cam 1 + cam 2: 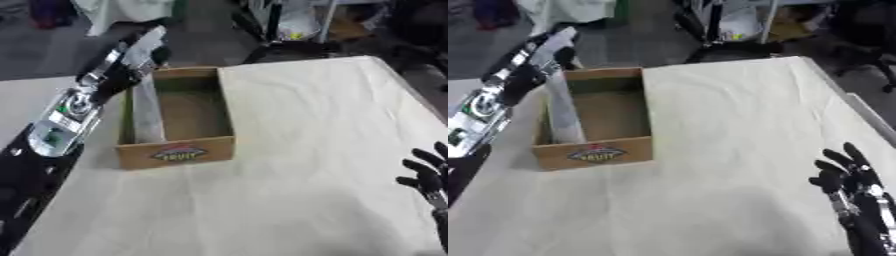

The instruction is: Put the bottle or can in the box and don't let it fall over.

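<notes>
One tall, pale bottle (146,107) stands in the left part of the cardboard box (197,150), its base near the front left corner and its top leaning toward the upper left of the frame. My left hand (131,62) is up there at the far left rim of the box, by the bottle's upper end; blur keeps me from telling whether my fingers are curled round it or only resting against it. My right hand (852,177) idles at the lower right of the frame, fingers spread and upward, well apart from the box.

As I judge it, the bottle is inside and the step is letting go cleanly. I would first bring its top upright so it stands on its whole base, pause to feel it settle, then ease my fingers away sideways and lift straight up, without brushing the neck or nudging the box wall.
</notes>
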Robot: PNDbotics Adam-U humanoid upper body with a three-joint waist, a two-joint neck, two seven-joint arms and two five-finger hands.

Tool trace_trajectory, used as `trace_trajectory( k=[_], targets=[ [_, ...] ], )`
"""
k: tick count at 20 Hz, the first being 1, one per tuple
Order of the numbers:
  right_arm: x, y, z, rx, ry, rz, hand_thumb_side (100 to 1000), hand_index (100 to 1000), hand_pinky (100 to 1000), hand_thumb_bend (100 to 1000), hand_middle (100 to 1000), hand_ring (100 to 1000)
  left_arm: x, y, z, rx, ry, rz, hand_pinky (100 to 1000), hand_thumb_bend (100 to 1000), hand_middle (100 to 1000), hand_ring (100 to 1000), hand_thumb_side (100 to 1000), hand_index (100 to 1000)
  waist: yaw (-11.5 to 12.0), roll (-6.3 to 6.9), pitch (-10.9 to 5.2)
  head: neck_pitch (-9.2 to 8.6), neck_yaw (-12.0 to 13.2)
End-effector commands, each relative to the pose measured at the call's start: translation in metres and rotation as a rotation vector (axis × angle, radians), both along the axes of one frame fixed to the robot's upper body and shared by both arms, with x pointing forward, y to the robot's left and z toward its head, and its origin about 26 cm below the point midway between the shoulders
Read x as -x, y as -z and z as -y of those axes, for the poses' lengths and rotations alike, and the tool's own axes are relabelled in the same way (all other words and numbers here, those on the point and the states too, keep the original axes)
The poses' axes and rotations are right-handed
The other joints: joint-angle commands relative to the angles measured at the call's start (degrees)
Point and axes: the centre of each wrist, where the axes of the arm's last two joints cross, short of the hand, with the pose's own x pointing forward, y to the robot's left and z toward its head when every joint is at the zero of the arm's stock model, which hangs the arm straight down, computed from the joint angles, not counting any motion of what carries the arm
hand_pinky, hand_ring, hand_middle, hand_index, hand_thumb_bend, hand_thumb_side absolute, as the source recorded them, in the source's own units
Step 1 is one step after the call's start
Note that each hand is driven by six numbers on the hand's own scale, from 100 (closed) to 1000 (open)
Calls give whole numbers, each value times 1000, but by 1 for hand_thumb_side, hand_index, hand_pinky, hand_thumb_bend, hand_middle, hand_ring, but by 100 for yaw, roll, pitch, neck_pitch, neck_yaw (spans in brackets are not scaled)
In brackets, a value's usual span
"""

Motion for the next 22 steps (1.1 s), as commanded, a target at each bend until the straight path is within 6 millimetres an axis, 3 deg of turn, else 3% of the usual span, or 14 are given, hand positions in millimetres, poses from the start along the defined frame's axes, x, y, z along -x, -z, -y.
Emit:
trace_trajectory(
  k=[1,8,10,13,17,22],
  targets=[
    [0,-5,7,23,17,13,486,1000,700,451,841,836,23,-22,-28,-63,-77,66,756,586,915,1000,757,922,83,1,-121,30,-67],
    [2,-4,9,21,30,10,487,1000,702,450,841,836,78,9,-65,115,-275,113,685,444,866,954,733,872,552,-75,-120,59,-133],
    [2,-5,9,20,32,12,486,1000,702,449,841,836,91,25,-70,199,-349,119,670,387,857,949,734,861,709,-89,-96,75,-128],
    [3,-5,11,19,34,12,487,1000,702,450,841,836,105,54,-73,285,-457,91,665,383,858,951,735,854,983,-106,-74,138,-112],
    [2,-6,10,18,27,16,487,1000,702,448,841,836,114,78,-69,346,-516,69,664,382,863,955,739,857,1230,-130,-87,256,-12],
    [1,-5,6,17,3,9,485,1000,702,450,842,837,112,93,-57,360,-481,40,664,383,868,961,746,864,1271,-200,-112,376,83]
  ],
)
